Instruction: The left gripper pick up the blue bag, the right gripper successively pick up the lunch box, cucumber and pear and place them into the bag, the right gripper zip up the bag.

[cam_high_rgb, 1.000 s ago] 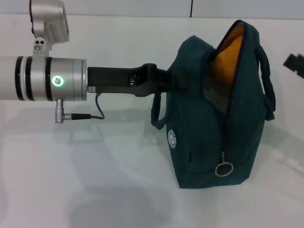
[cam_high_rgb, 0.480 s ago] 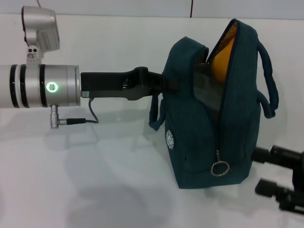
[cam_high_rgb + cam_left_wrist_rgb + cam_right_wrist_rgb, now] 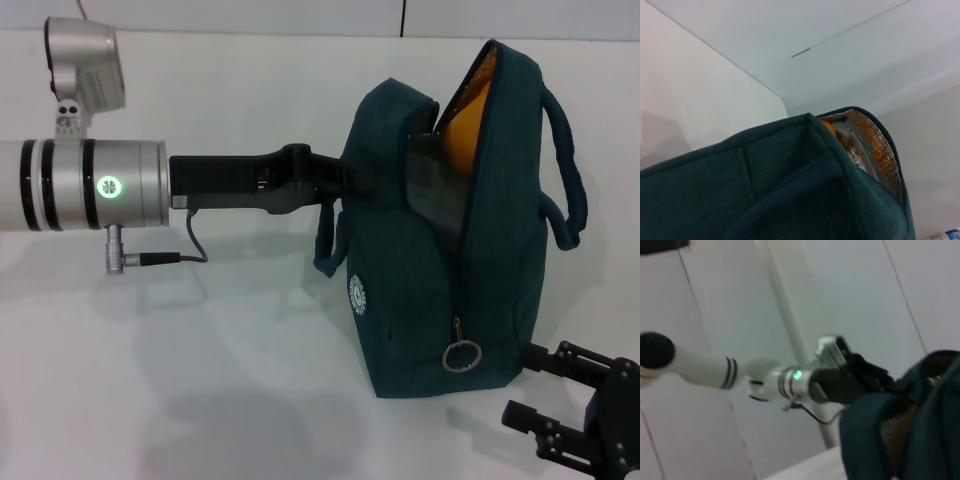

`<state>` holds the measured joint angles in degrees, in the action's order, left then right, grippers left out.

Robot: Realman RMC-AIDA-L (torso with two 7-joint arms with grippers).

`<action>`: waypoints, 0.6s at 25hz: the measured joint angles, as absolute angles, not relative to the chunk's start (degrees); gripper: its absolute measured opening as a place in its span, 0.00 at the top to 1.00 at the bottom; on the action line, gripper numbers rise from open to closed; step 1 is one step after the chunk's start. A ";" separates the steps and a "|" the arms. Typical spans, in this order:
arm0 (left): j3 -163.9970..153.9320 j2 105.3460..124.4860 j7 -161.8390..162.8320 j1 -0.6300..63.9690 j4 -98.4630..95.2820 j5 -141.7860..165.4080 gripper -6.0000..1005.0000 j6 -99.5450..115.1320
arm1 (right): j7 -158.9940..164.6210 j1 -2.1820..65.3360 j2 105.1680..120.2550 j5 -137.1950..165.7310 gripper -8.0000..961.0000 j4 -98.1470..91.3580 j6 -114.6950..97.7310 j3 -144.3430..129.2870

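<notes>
Head view shows the blue bag (image 3: 440, 250) standing upright on the white bench (image 3: 200, 400), its zipper open most of the way down the side that faces the camera. The left end effector (image 3: 365, 178) reaches in from the left and meets the upper side of the bag; its fingertips are hidden against the fabric, so I cannot tell from the pictures whether they are clamped or spread. One loop handle (image 3: 330, 245) hangs just below that arm, and the other handle (image 3: 565, 170) arches off the bag's far side. Through the gap in the zipper an orange-yellow shape, the pear (image 3: 470, 130), shows near the top, with a clear flat surface, likely the lunch box (image 3: 435, 190), just below it. The ring zip pull (image 3: 463, 353) hangs at the low end of the zipper, near the bag's base, and a small round white logo (image 3: 360, 292) sits on the side panel. The right end effector (image 3: 548, 400) is at the lower right, close to the bag's bottom corner, its dark fingers spread apart with nothing between them. From the left wrist camera the silver foil lining (image 3: 867, 145) glints inside the open mouth.
</notes>
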<state>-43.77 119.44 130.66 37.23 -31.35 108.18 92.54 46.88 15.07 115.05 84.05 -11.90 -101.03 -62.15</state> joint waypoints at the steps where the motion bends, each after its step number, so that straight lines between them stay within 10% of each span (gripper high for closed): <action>1: -43.77 119.44 130.57 37.20 -31.20 108.18 0.96 92.55 | 46.13 15.11 115.07 83.99 0.33 -11.48 -100.34 -62.05; 15: -44.07 119.47 130.33 37.21 -31.03 108.17 0.96 92.93 | 45.45 18.32 115.52 84.21 0.33 -10.80 -96.45 -63.44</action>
<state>-44.07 119.47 130.33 37.21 -31.03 108.17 92.93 45.45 18.32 115.52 84.21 -10.80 -96.45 -63.44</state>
